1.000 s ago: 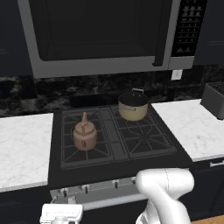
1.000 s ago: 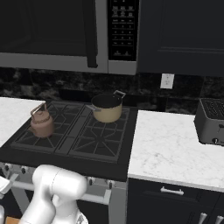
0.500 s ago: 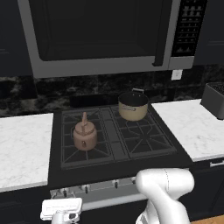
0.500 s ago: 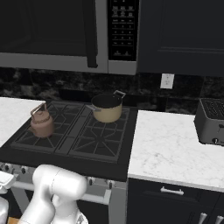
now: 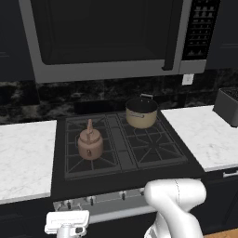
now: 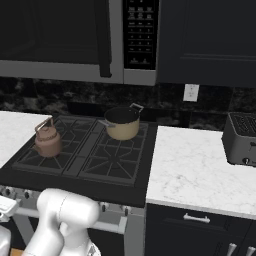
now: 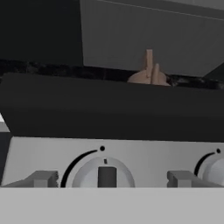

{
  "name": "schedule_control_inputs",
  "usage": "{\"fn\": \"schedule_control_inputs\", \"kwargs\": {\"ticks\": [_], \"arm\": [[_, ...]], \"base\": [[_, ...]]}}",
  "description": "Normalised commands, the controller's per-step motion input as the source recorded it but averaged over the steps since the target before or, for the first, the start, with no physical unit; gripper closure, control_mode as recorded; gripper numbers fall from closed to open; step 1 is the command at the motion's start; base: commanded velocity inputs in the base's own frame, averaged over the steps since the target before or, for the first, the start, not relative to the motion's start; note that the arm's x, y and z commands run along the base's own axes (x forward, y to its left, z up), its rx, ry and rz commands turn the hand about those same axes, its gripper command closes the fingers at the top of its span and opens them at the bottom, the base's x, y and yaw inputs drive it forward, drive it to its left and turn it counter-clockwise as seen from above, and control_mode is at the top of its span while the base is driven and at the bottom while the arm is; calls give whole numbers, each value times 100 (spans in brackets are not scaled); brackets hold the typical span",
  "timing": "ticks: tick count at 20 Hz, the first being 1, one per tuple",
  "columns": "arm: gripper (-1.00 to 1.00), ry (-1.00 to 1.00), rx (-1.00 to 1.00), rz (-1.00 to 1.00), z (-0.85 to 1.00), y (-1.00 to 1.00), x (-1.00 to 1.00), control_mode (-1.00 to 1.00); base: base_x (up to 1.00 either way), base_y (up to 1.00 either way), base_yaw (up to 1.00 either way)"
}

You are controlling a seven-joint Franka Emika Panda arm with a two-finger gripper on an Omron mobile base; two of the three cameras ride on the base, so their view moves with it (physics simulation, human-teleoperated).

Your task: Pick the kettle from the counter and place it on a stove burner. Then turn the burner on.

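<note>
The end effector (image 7: 109, 178) hangs low before the stove's front panel, its fingertips (image 7: 41, 178) spread wide either side of a knob (image 7: 106, 173). Above and beyond it, the kettle (image 5: 90, 143) sits upright on the front-left stove burner (image 5: 74, 160), well apart from the end effector, with the saucepan (image 5: 141, 112) behind to the right.

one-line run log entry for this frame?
phase: burner on pending | kettle: on front-left stove burner | tool: low at stove front, facing knob, fingers either side, no contact seen
</note>
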Motion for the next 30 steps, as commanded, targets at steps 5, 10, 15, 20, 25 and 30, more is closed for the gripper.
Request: {"fn": "schedule_control_inputs", "kwargs": {"ticks": [5, 10, 15, 20, 25, 30], "arm": [[-100, 0, 0, 0, 0, -2, 0, -100], [100, 0, 0, 0, 0, 0, 7, -100], [100, 0, 0, 0, 0, 0, 3, -100], [100, 0, 0, 0, 0, 0, 0, -100], [100, 2, -25, 4, 0, 7, 0, -100], [100, 4, -42, 7, 0, 15, 0, -100]], "base": [[0, 0, 0], [0, 0, 0], [0, 0, 0], [0, 0, 0], [0, 0, 0], [0, 0, 0]]}}
